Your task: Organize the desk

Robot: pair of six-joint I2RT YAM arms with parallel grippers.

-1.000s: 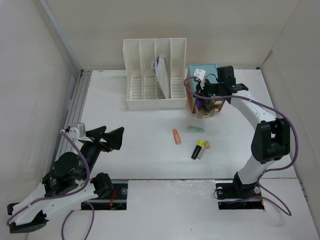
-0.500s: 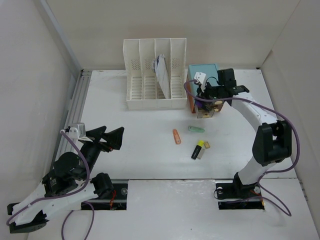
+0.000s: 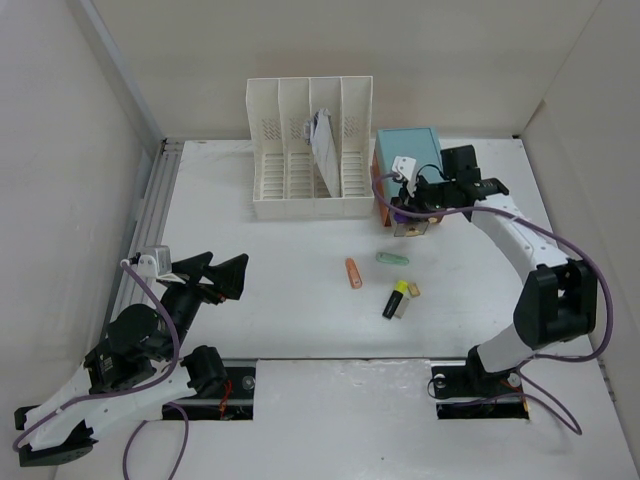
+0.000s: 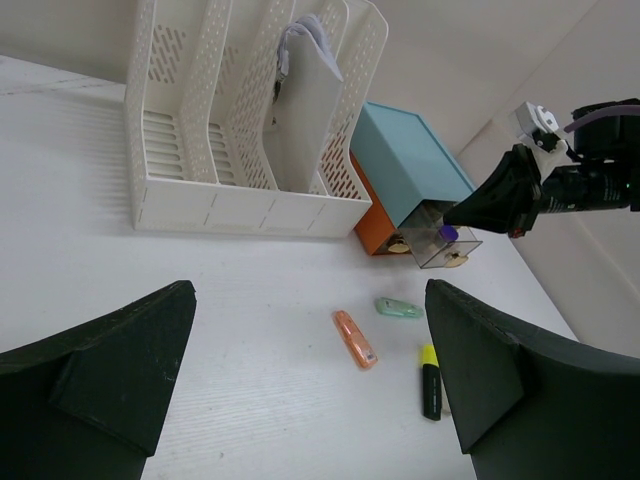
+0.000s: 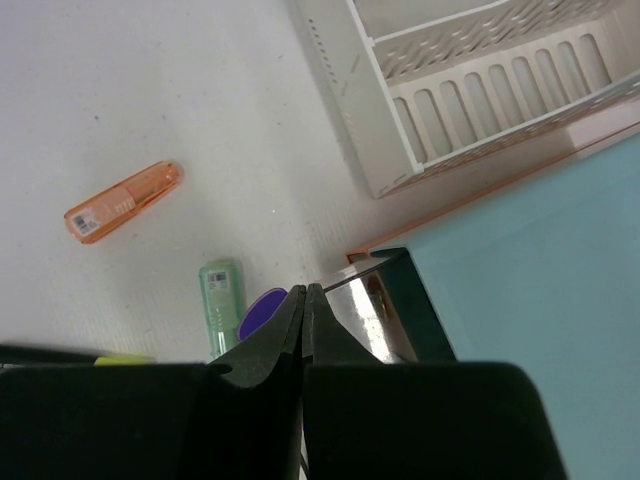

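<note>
Though faintly scuffed — desk (image 3: pixel 290 300) (white, flat)

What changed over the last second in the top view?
The right arm swung rightward and a little nearer its base, uncovering more of the teal drawer box. The right pincer stayed shut by the clear pulled-out drawer. Nothing was taken hold of or let go. Unchanged: the left pincer open and parked, the file rack, and the orange marker, green marker and yellow marker on the desk.
</note>
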